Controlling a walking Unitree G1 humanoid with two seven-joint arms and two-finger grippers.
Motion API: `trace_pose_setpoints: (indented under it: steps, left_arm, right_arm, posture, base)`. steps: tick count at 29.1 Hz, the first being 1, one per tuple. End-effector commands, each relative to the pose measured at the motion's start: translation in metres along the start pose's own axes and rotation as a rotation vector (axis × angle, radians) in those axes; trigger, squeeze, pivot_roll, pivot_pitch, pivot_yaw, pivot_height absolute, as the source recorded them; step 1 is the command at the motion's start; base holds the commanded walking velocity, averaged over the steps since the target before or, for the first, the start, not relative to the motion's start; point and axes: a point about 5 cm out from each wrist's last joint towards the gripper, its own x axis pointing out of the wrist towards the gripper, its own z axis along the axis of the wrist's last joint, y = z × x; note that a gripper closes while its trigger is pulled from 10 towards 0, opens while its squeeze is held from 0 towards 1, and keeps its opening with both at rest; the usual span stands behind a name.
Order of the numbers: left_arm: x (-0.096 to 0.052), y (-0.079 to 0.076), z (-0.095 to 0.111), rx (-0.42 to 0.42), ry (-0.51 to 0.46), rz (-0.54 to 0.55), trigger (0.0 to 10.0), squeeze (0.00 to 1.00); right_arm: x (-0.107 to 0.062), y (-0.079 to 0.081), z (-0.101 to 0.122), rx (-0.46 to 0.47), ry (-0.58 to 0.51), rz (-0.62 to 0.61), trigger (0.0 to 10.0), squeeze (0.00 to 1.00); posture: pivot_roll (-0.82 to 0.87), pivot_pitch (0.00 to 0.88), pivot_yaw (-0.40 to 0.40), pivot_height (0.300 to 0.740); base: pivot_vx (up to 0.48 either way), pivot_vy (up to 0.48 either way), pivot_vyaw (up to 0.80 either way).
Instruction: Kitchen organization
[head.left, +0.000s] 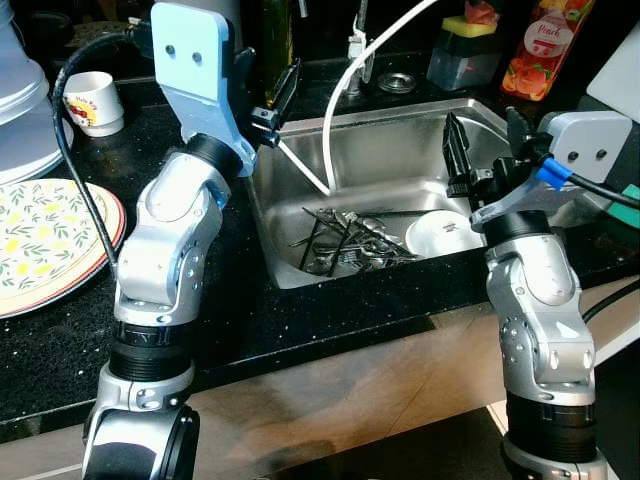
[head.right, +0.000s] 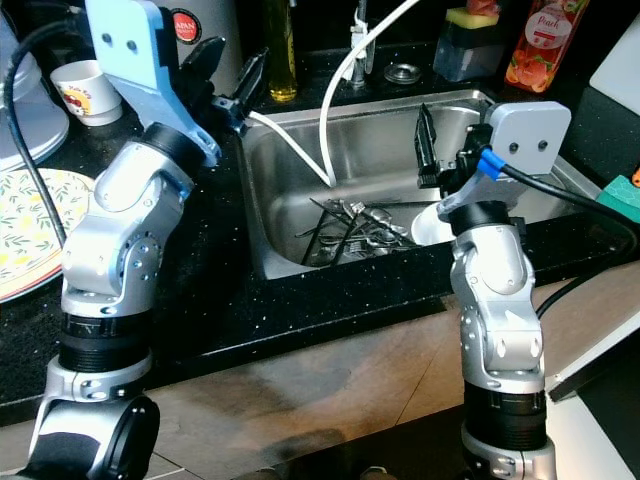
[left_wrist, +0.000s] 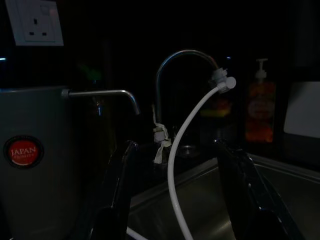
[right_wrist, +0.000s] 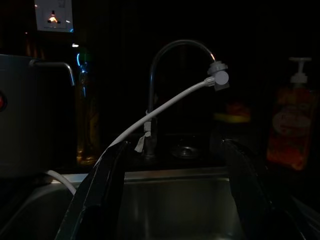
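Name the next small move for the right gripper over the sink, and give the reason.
Probably draw the right gripper back from the sink. Its fingers are open, empty and raised above the basin, pointing away from the white bowl beside the pile of cutlery.

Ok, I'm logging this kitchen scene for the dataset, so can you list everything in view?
sink: one, steel, set in the black counter
cutlery: a pile, metal, on the sink floor
bowl: one, white, in the sink beside the cutlery
hose: one, white, from the tap into the sink
plate: one, lemon-patterned, counter at left
cup: one, white, behind the plate
soap bottle: one, orange, behind the sink
left gripper: open, at the sink's left rim
right gripper: open, over the sink's right side
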Motion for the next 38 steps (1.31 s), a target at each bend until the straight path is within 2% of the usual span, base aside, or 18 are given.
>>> trace_pose_setpoints:
  steps: [1, 25, 32, 38]
  left_arm:
    - [0.000, 0.002, -0.003, 0.008, 0.010, 0.010, 10.0, 0.00]
    - [0.001, 0.003, -0.015, 0.018, 0.058, 0.039, 10.0, 0.00]
    - [0.000, 0.006, -0.026, 0.024, 0.122, 0.064, 10.0, 0.00]
    - [-0.001, 0.007, -0.029, 0.016, 0.137, 0.063, 10.0, 0.00]
  right_arm:
    - [0.000, -0.003, 0.000, 0.007, -0.003, -0.014, 10.0, 0.00]
    - [-0.004, -0.002, -0.004, 0.022, 0.018, -0.015, 10.0, 0.00]
    - [-0.004, 0.000, -0.005, 0.027, 0.024, -0.008, 10.0, 0.00]
    - [-0.005, 0.001, -0.006, 0.030, 0.026, -0.004, 10.0, 0.00]
  posture:
    - [0.08, 0.071, 0.006, 0.740]
    - [0.07, 0.079, 0.012, 0.740]
    - [0.07, 0.084, 0.010, 0.740]
    - [0.07, 0.086, 0.009, 0.740]
  base:
    - [-0.364, 0.000, 0.00]
    - [-0.362, 0.000, 0.00]
    - [0.000, 0.000, 0.00]
    - [0.000, 0.000, 0.00]
